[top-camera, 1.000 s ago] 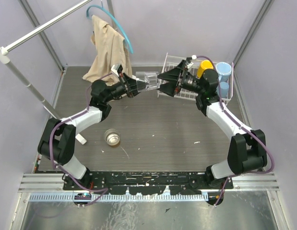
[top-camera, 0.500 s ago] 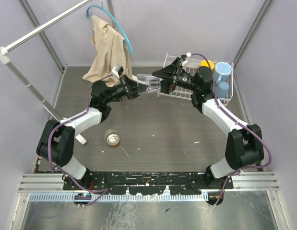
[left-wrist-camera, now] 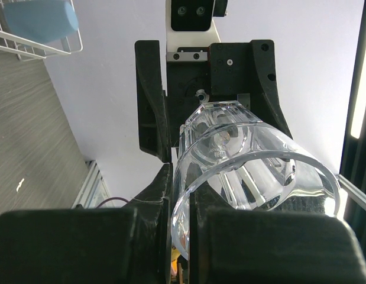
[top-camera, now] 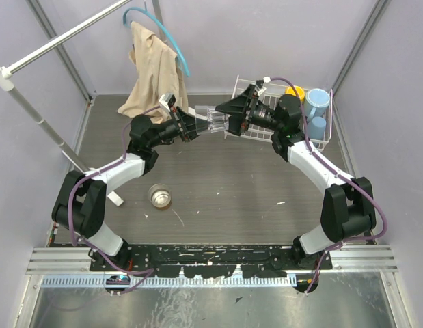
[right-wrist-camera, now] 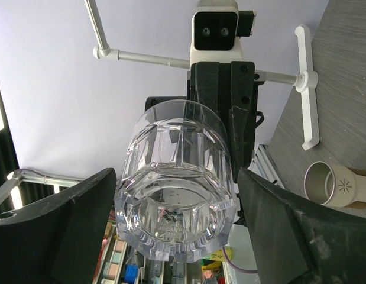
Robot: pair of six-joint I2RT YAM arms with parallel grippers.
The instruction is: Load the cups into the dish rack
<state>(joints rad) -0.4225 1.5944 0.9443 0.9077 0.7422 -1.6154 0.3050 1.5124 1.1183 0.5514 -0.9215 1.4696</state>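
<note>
left arm (top-camera: pixel 122 171): stretched out, about level | left claw (top-camera: pixel 196 126): narrow, pinches the rim wall of the glass cup (top-camera: pixel 214 118), which lies on its side in the air just ahead | right arm (top-camera: pixel 314 167): reaches opposite | right claw (top-camera: pixel 227 120): wide, one finger at each side of the cup's base | rack (top-camera: pixel 266 137): just behind right claw | metal cup (top-camera: pixel 158 196): well apart from left claw, toward its base

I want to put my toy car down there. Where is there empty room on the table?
The widest bare table lies between the metal cup and the right arm. The far side is crowded: cloth, left gripper and right gripper at the glass cup, and the dish rack with mugs at its right end.
</note>
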